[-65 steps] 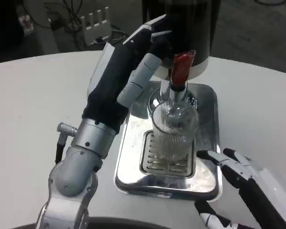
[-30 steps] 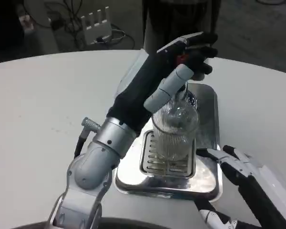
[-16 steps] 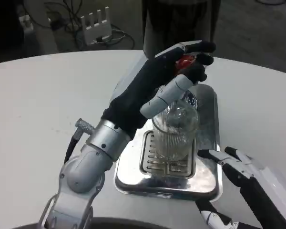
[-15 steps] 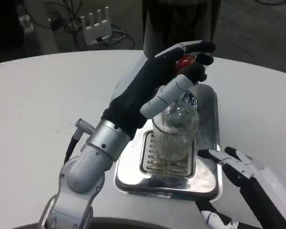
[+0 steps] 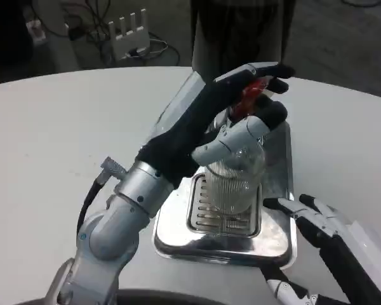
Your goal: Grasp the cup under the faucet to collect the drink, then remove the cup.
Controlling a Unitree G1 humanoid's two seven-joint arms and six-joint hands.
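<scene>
A clear ribbed glass cup (image 5: 232, 185) stands upright on the grate of the steel drip tray (image 5: 173, 222), under the faucet. My left hand (image 5: 206, 124) reaches over the cup's top and grips the red faucet lever (image 5: 251, 96), with fingers above it and the thumb below. The cup's rim is partly hidden by that hand, and I cannot tell whether there is liquid in the cup. My right hand (image 5: 333, 238) rests open near the tray's front right corner, a short way from the cup.
The dark drink dispenser (image 5: 238, 28) rises behind the tray at the table's far edge. A white power strip (image 5: 128, 28) and cables lie on the floor beyond. Bare white table (image 5: 57, 140) spreads to the left and to the right of the tray.
My left hand has swung right from beside the faucet onto the red lever and closed around it, its thumb dropping over the cup's top. The right hand and the cup have stayed put.
</scene>
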